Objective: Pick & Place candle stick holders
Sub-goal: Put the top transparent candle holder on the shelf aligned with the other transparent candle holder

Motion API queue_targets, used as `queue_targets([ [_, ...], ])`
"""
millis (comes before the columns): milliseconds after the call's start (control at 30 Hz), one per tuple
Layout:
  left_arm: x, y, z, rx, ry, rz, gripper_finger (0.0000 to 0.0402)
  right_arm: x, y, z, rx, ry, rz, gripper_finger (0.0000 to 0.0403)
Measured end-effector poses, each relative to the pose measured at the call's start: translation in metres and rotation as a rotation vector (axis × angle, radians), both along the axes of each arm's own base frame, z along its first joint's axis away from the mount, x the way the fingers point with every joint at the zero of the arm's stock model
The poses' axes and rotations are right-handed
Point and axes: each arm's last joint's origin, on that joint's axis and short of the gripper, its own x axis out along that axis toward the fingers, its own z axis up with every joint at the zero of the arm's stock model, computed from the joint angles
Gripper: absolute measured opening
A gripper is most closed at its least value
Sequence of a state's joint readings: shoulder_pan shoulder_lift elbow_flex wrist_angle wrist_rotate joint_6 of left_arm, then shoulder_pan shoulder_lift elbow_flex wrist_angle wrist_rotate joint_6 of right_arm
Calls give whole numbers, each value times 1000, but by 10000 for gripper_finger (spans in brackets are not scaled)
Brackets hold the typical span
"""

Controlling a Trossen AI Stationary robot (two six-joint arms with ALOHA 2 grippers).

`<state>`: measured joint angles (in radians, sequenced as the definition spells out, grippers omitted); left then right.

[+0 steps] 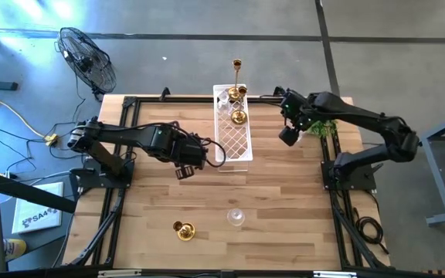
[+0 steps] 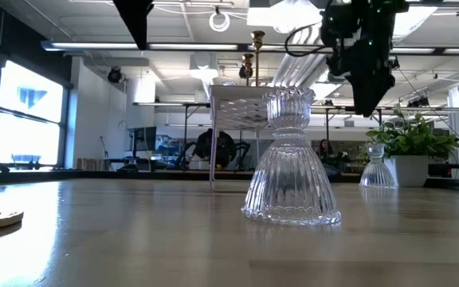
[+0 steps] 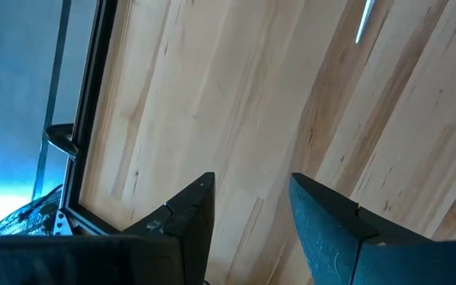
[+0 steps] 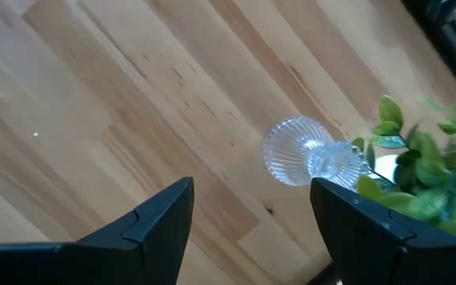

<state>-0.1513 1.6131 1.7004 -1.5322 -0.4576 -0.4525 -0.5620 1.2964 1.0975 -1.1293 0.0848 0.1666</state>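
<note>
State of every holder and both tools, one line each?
Left tool: open, empty, over bare wood beside the white tray.
Right tool: open, empty, above the glass holder by the plant.
Tall gold holder: upright in the tray.
Squat gold holder: on the table, near edge.
Near glass holder: upright on the table.

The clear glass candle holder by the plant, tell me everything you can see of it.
The glass candle holder is clear, ribbed glass with a flared round base, narrow waist and small cup on top. It stands upright on the wooden table, right beside the green plant. The open right gripper hovers above it, not touching.
</note>
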Motion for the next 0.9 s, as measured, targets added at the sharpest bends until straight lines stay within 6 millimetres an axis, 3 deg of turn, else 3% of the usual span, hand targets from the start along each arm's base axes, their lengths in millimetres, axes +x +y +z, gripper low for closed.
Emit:
queue_targets([
  [667,2,0,0,7,-12,-25,156,-23,-27,-51,24,-22,-92,249],
  [900,2,0,0,7,-12,-25,156,-27,-31,-53,15,-21,-123,249],
])
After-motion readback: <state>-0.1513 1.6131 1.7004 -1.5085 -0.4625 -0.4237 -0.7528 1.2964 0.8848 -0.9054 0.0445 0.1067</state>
